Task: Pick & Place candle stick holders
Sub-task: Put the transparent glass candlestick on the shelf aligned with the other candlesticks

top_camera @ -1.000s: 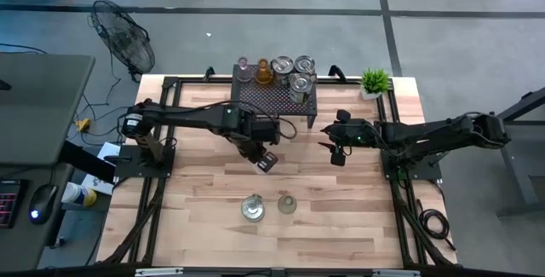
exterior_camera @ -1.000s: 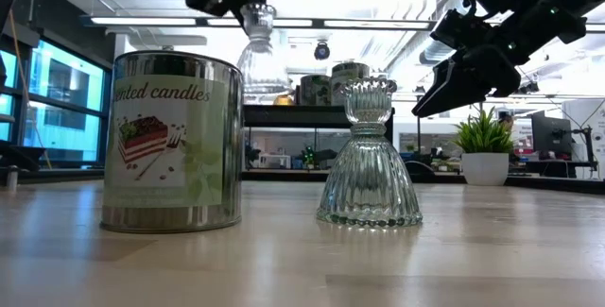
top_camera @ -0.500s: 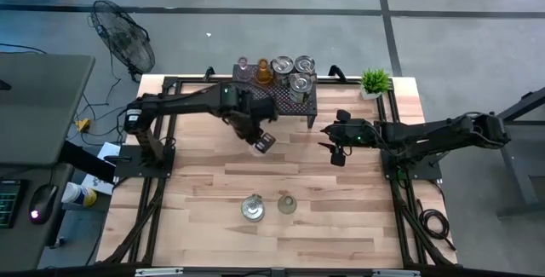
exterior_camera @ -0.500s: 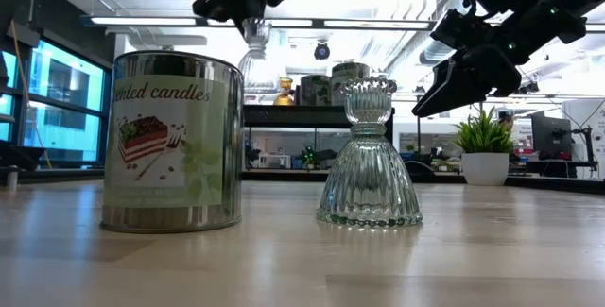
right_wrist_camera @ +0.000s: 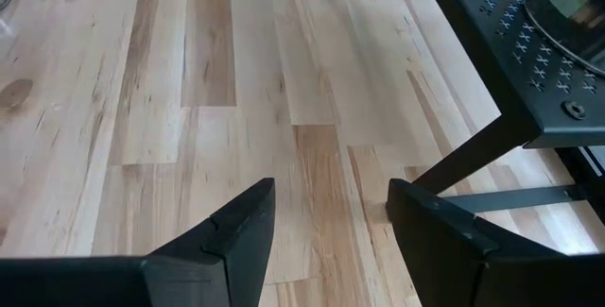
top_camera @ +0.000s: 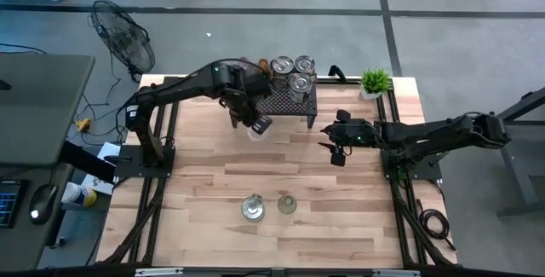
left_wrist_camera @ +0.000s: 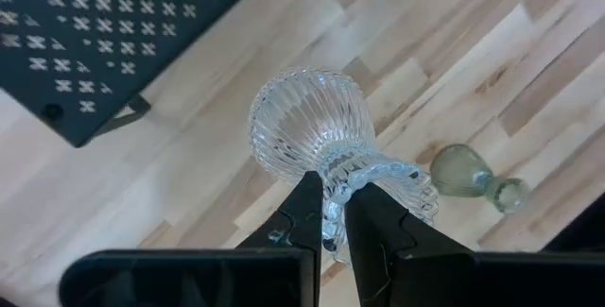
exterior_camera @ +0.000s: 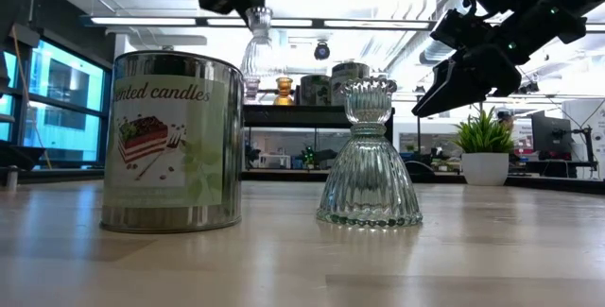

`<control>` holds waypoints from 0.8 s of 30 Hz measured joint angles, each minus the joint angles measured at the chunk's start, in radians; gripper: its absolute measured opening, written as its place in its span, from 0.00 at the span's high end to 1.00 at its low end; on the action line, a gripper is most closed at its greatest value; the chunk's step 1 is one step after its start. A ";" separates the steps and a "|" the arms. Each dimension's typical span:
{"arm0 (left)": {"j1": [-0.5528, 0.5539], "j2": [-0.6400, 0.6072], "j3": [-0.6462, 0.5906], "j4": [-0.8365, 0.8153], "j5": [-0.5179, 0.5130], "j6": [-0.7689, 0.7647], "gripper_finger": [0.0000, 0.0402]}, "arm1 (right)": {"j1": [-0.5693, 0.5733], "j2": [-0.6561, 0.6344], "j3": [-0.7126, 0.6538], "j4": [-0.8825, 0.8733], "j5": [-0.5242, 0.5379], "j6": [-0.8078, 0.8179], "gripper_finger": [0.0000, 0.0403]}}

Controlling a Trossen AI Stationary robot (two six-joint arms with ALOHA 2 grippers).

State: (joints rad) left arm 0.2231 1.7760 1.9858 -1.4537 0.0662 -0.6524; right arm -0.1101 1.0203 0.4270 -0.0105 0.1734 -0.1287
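I see my left gripper pinching a clear ribbed holder by its rim, in the air just off the front edge of the black perforated shelf. Its long axis runs out from the fingertips, flared base pointing away. My right gripper hangs spread open, right of the shelf.
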 joint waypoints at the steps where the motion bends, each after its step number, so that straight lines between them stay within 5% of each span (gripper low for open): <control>1: 0.007 -0.001 0.015 -0.015 -0.002 0.001 0.94 | 0.000 0.000 0.000 0.000 0.000 0.000 0.51; 16: 0.183 0.000 0.043 -0.064 -0.102 0.023 0.94 | 0.000 0.000 0.000 0.000 0.000 -0.002 0.51; 24: 0.321 0.009 0.043 -0.055 -0.070 0.092 0.94 | 0.000 0.000 0.000 0.000 0.000 -0.002 0.51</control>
State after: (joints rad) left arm 0.5439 1.7845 2.0289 -1.5087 -0.0036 -0.5609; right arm -0.1102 1.0203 0.4271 -0.0105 0.1734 -0.1307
